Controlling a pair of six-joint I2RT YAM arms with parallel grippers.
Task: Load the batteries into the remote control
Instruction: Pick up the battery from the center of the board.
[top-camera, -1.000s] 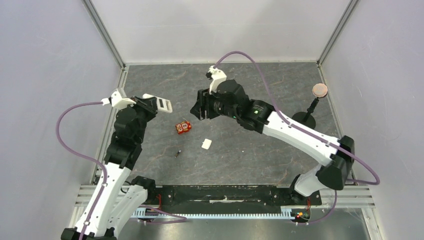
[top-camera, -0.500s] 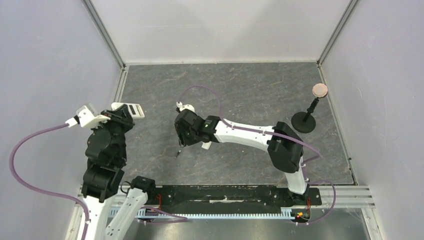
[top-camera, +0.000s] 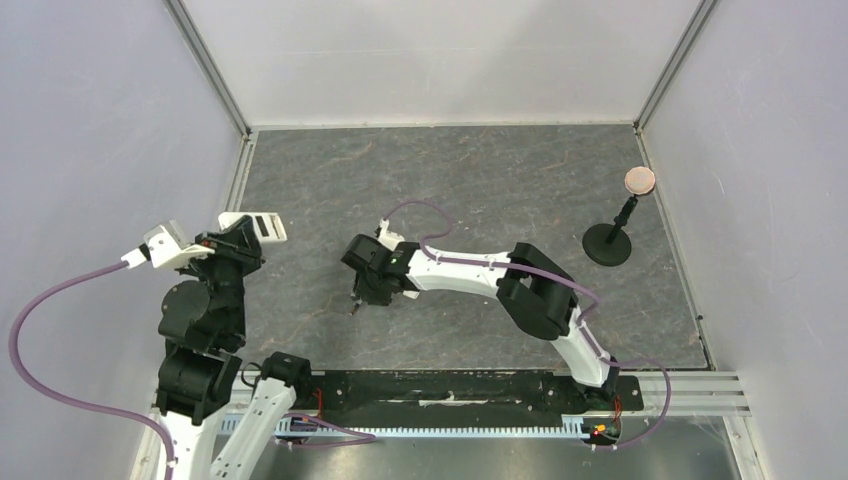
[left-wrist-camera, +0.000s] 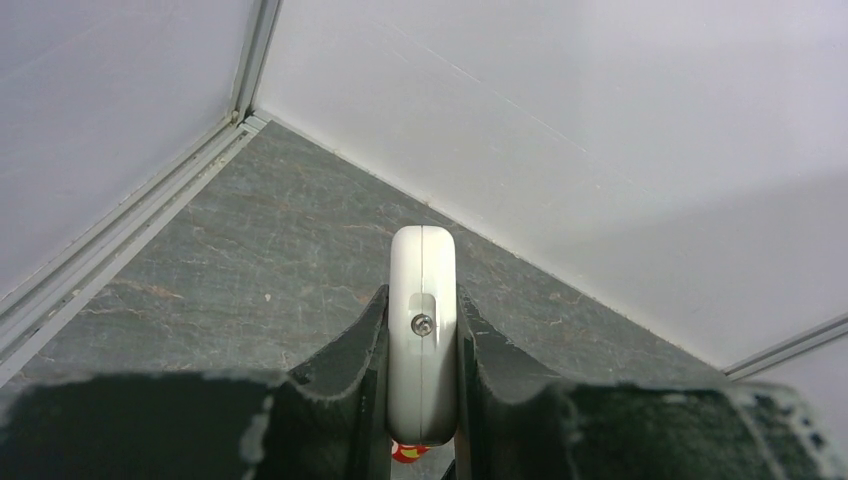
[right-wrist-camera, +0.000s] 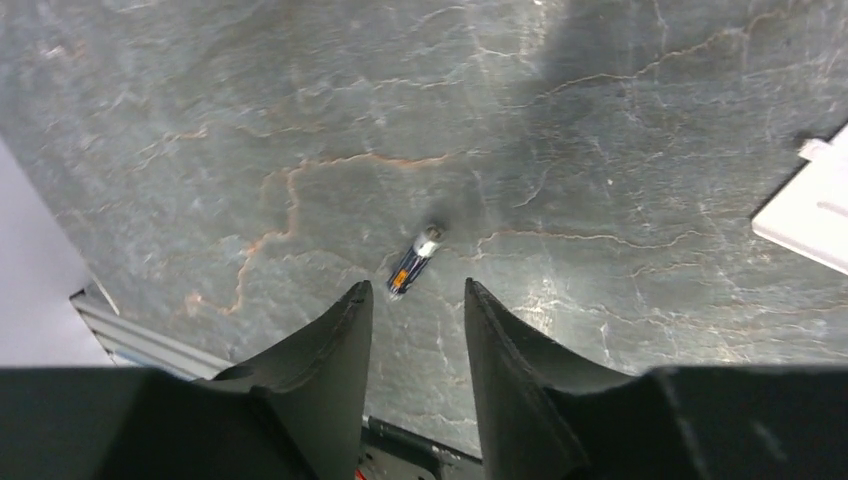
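The white remote control (top-camera: 262, 226) is held off the table at the left by my left gripper (top-camera: 240, 232). In the left wrist view the remote (left-wrist-camera: 422, 280) stands edge-on between the shut fingers (left-wrist-camera: 370, 340), with a small screw in a slot on its edge. A small dark battery with an orange label (right-wrist-camera: 412, 263) lies on the grey table, also seen in the top view (top-camera: 355, 304). My right gripper (right-wrist-camera: 415, 288) is open and empty, low over the table. Its fingertips (right-wrist-camera: 355, 300) sit just short of the battery, and it shows from above (top-camera: 364, 288).
A loose white square cover piece (right-wrist-camera: 812, 210) lies on the table to the right of the battery. A black stand with a round copper disc (top-camera: 612, 240) stands at the far right. The red item is hidden under the right arm in the top view. Walls enclose the table.
My left arm has pulled back to the left and nearer, keeping the remote. My right arm has swung from the table's middle toward the near left and come down over the battery.
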